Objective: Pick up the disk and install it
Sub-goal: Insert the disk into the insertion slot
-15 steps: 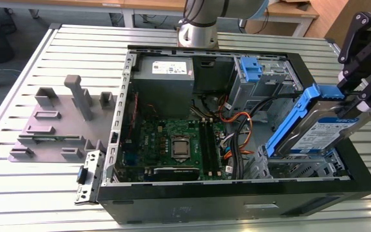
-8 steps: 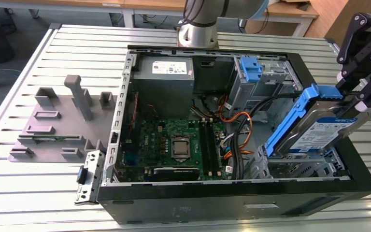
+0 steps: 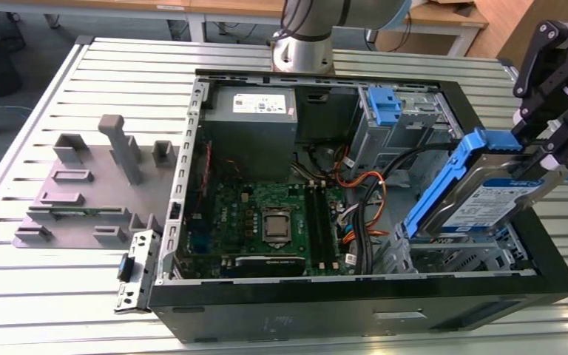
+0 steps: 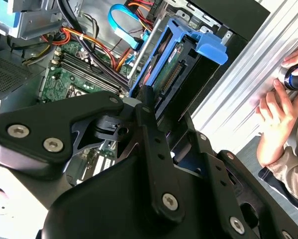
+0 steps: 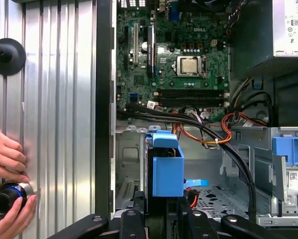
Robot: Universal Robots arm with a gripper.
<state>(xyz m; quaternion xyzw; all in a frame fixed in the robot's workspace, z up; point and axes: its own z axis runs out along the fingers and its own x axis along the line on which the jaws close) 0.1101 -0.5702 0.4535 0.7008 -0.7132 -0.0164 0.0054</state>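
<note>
Exterior view, from its left to its right: a grey fixture (image 3: pixel 86 192) is lying on the slatted table (image 3: pixel 38 111), just beside the open case (image 3: pixel 363 307). Inside the case, the motherboard (image 3: pixel 264 218) is lying flat, with the power supply (image 3: pixel 249 111) beyond it and a blue latch (image 3: pixel 386 107) standing further along. At the case's corner on this view's right, the gripper (image 3: pixel 550 154) is grasping the disk (image 3: pixel 487 196) by its upper end. The disk is hanging tilted on edge, its lower end dipping into the case over the metal bay (image 3: pixel 461 248).

In both wrist views, the disk (image 4: pixel 176 67) (image 5: pixel 167 169) is sitting clamped between the black fingers (image 4: pixel 146 107). A person's hands (image 5: pixel 7 154) are resting on the table outside the case, holding a dark cylinder (image 5: pixel 7 196).
</note>
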